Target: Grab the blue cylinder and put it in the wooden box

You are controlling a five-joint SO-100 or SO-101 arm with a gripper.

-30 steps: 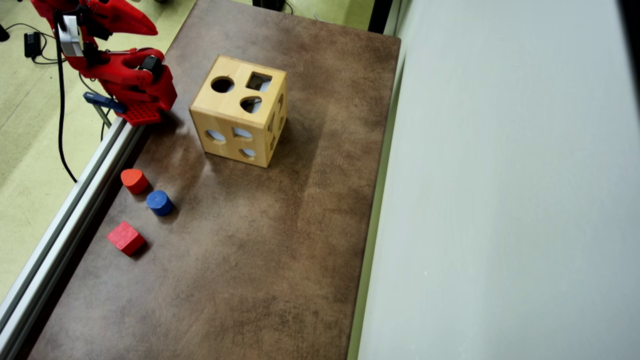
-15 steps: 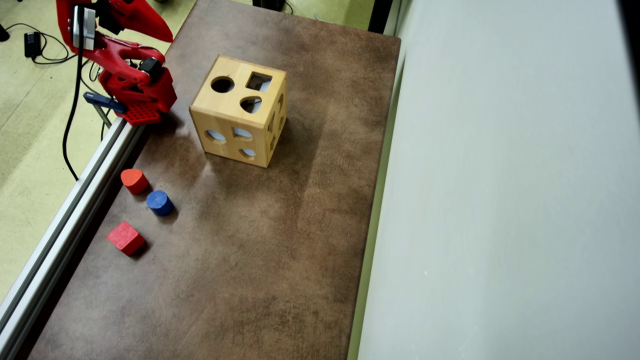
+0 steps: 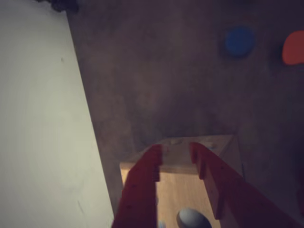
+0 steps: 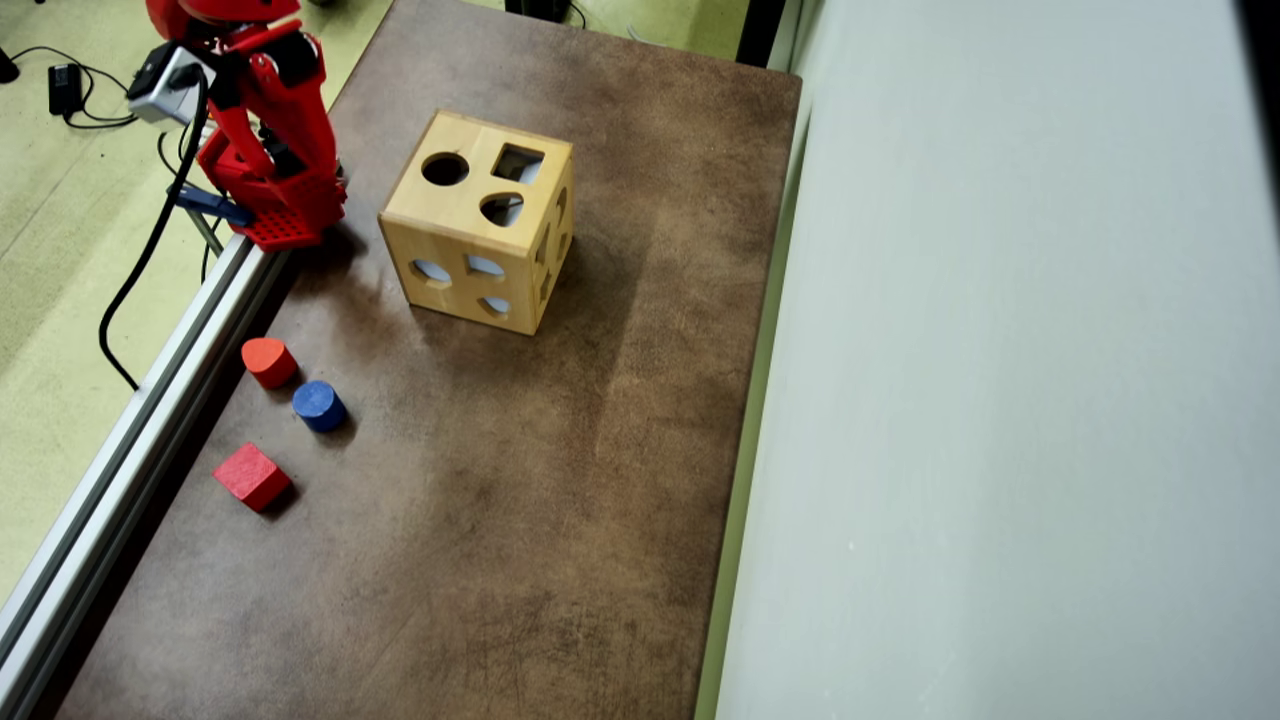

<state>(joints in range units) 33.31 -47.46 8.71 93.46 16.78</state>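
Overhead view first: the blue cylinder [image 4: 319,405] stands upright on the brown counter [image 4: 520,500], short and dark blue, flat round top facing up. It sits between a red rounded block [image 4: 268,361] just beside it and a red cube [image 4: 251,476] a little further off, all three near the counter's left edge, where a metal rail [image 4: 130,440] runs along. The wooden box [image 4: 480,220] stands apart from them toward the far end, with a round, a square and a rounded hole in its top face. Much open counter lies around the blocks and to the right of them, up to a pale wall [image 4: 1000,400]. The red arm [image 4: 265,120] rises at the far left corner (its fingers are left of the box here).

Wrist view: the two red fingers [image 3: 175,148] stand slightly apart, holding nothing, hovering beside the box [image 3: 180,190]. The cylinder [image 3: 239,41] appears well away from them, near the top right, beside the red block [image 3: 293,47].
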